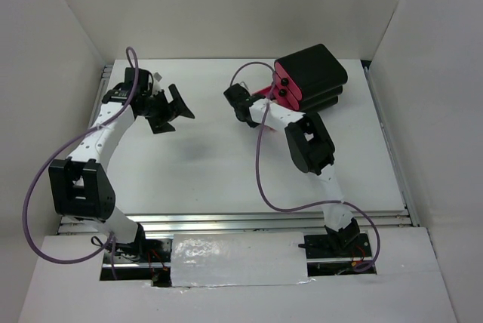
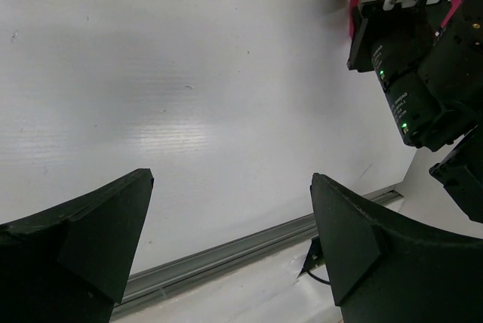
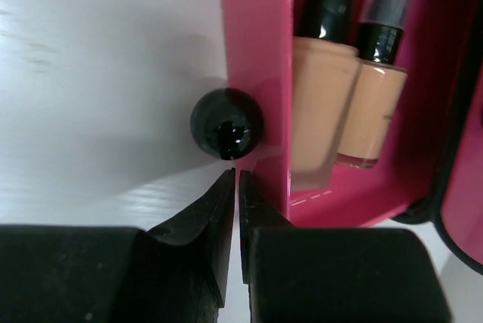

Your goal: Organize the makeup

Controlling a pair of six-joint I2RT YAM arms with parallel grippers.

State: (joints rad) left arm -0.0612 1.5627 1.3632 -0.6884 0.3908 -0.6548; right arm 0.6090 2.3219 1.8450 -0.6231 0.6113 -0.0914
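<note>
Right gripper (image 3: 235, 179) pinched shut on nothing, tips just under the black knob (image 3: 226, 123) of the pink drawer (image 3: 253, 51); two tan bottles (image 3: 323, 96) lie in that drawer; left gripper (image 2: 231, 181) gapes empty above the bench (image 2: 189, 74).

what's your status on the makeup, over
Left pincer open, empty, above the table. Right pincer shut, tips just short of the black drawer knob. Two tan bottles lie in the open pink drawer. Nothing between tips and knob.

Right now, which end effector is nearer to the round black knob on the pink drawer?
Right. The right end effector, shut, sits just short of the round black knob. The left end effector hangs open far to its left.
</note>
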